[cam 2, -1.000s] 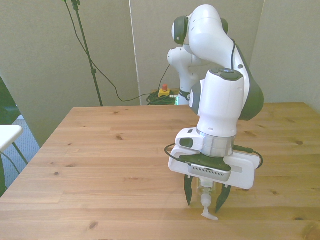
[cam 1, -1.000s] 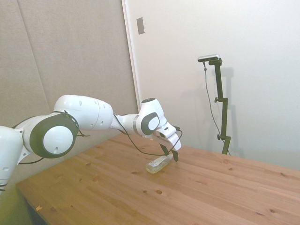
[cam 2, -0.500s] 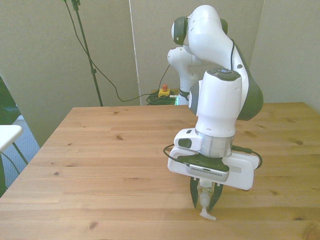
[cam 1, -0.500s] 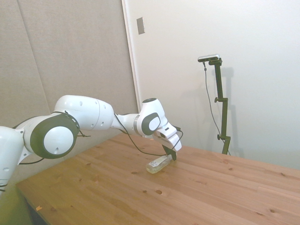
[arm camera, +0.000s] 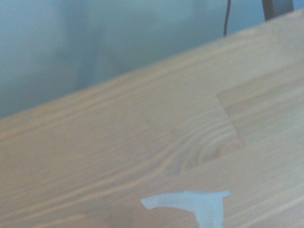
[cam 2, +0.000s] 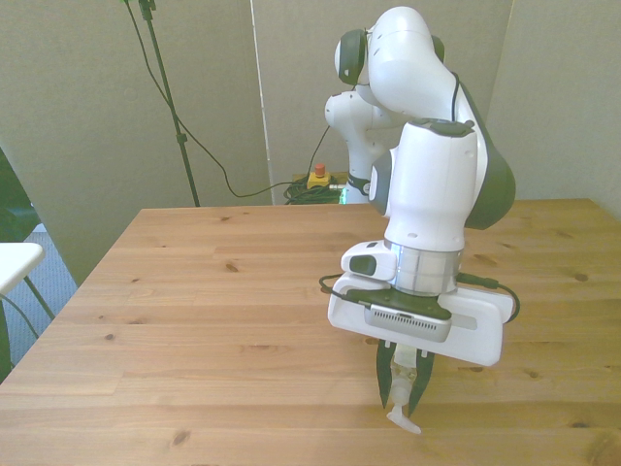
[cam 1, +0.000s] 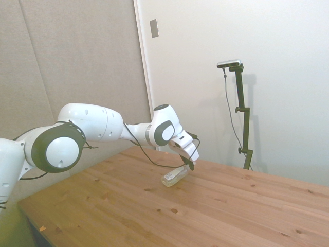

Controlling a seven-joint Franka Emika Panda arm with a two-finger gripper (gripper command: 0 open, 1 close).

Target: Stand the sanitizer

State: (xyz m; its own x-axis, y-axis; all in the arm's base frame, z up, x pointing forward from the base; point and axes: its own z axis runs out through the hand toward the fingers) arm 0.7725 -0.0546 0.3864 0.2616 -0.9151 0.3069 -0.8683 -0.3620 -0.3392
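Two fingers (cam 2: 396,372) are closed narrow on the neck of the sanitizer (cam 1: 174,176), just behind its white nozzle (cam 2: 403,418). The bottle hangs tilted, nozzle end raised, base low near the surface (cam 1: 231,206); I cannot tell if it touches. The step seems the lifting and turning. Next, the wrist should rotate until the base sits flat, then release

White rounded arm (cam 2: 435,194), grey joint caps, black cable, dark fingers (cam 2: 384,377)
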